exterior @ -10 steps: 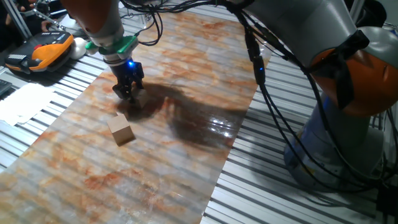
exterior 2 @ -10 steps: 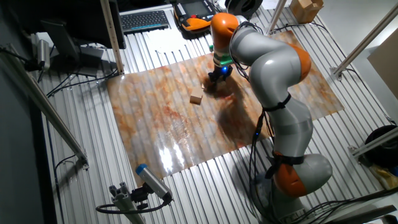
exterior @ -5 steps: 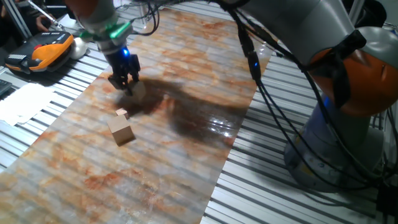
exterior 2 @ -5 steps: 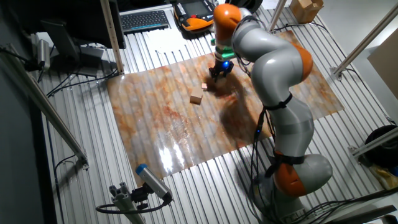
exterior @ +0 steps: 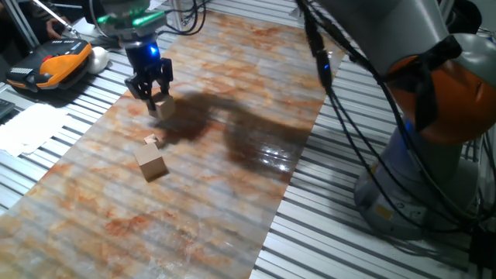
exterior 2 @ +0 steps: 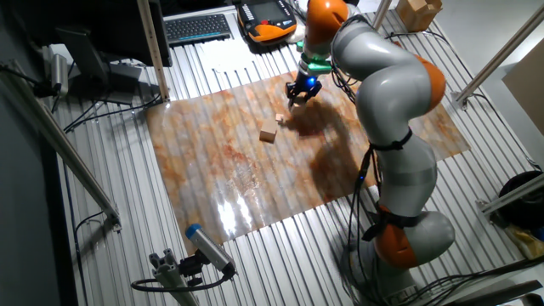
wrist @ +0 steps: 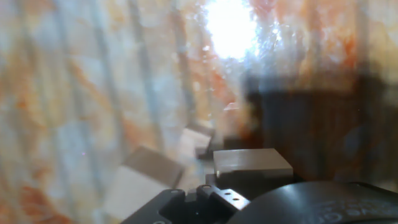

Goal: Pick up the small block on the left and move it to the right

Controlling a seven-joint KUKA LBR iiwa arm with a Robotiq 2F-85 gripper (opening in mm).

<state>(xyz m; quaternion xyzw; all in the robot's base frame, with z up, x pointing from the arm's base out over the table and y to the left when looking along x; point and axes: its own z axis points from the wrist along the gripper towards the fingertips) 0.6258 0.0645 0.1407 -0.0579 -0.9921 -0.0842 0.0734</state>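
The small block [exterior: 163, 108], a plain tan wooden cube, sits between my fingertips a little above the mat. My gripper [exterior: 153, 98] is shut on it near the mat's far left edge. In the other fixed view the gripper [exterior 2: 294, 95] hangs over the mat's far side. In the hand view the small block [wrist: 252, 163] fills the lower middle, close to the camera. A tiny tan block [exterior: 151, 140] and a bigger tan block [exterior: 151, 163] lie side by side on the mat, nearer the camera than the gripper.
A marbled orange mat [exterior: 232, 194] covers the slatted metal table. An orange and black handset [exterior: 54, 63] lies off the mat at the far left. The arm's cables [exterior: 341, 116] hang at the right. A keyboard [exterior 2: 197, 28] lies behind the mat.
My gripper has moved away from the two resting blocks toward the far edge and risen, carrying the small block. The tiny block, in view a second ago, still shows.
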